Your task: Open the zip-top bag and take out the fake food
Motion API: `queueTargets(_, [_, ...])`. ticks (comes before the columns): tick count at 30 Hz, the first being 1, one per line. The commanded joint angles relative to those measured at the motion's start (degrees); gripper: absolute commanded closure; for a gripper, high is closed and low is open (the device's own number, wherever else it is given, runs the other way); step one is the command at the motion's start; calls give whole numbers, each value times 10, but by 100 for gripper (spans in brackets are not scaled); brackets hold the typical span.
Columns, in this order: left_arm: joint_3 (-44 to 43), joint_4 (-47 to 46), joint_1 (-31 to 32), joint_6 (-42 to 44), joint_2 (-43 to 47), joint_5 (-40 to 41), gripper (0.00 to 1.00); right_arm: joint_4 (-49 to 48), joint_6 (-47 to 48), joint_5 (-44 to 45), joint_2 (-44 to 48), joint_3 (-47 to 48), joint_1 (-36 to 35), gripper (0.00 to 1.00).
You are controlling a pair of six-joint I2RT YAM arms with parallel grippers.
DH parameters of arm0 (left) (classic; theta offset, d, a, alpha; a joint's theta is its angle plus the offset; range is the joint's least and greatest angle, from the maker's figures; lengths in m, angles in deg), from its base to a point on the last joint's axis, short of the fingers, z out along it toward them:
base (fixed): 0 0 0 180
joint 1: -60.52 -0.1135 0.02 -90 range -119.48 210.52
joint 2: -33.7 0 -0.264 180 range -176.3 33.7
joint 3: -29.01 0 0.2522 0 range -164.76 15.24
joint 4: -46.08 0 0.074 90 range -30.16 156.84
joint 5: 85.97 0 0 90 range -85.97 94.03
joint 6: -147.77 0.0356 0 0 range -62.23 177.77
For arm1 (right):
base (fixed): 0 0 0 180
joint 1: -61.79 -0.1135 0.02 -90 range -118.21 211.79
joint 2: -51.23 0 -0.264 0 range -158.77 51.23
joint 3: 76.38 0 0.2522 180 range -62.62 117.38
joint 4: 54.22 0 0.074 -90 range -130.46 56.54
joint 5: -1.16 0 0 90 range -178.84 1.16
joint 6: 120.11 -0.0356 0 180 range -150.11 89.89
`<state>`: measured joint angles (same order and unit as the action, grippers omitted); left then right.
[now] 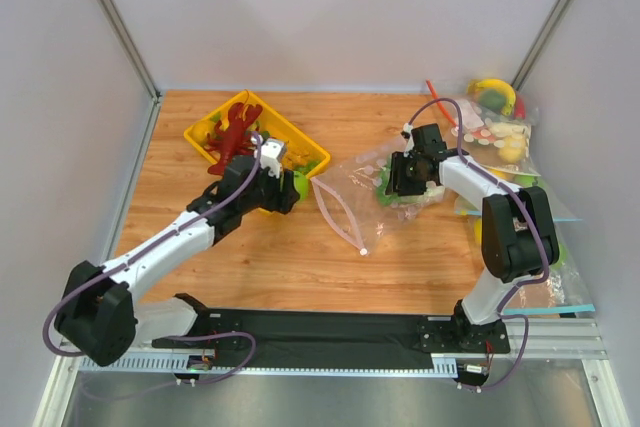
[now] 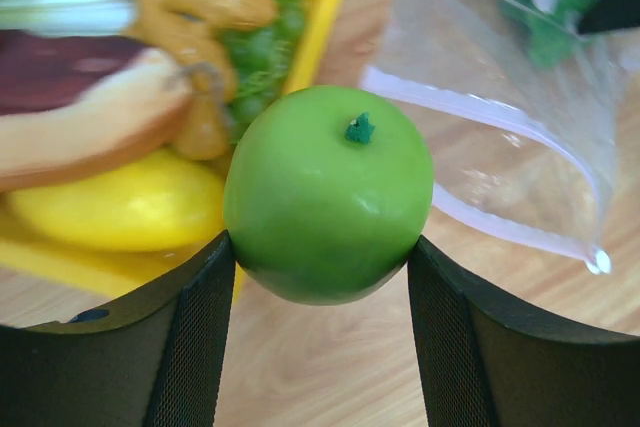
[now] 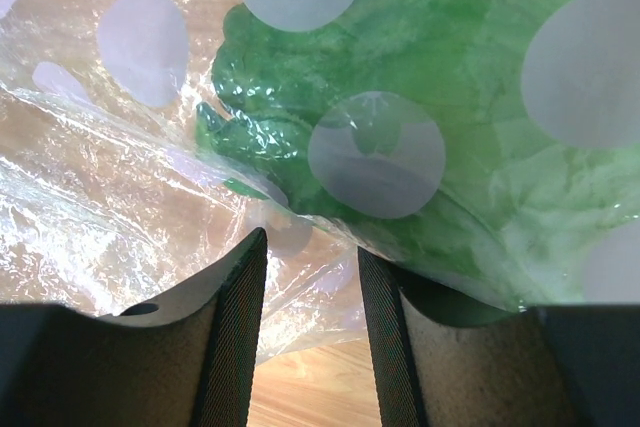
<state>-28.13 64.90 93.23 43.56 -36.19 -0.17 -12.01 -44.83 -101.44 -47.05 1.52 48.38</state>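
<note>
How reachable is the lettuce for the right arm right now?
Probably not directly: the right gripper is close up on the lettuce, but the zip-top bag film covers it there, and the bag's mouth is on the far side.

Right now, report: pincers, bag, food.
Left pincer shut on green fruit. Right pincer at zip-top bag, grip unclear. Bag open, lettuce inside. Lobster in yellow tray.

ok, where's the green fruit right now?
Left wrist view: the green fruit is clamped in the left end effector, just off the yellow tray rim, with the zip-top bag mouth to its right.
</note>
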Motion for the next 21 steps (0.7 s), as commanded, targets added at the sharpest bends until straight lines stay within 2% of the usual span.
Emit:
queueTargets(1, [-33,65,-32,-3,34,65,87,-6,6,0,6,11,3,56])
queueTargets(5, [-56,63,-95,-17,52,69,87,-8,4,-6,9,8,3,56])
queueTargets(9, [-110,33,-125,-7,32,63,87,-10,4,-9,11,6,4,56])
queueTargets(21, [-328,42,-150,41,-212,79,86,-12,3,-20,23,4,3,55])
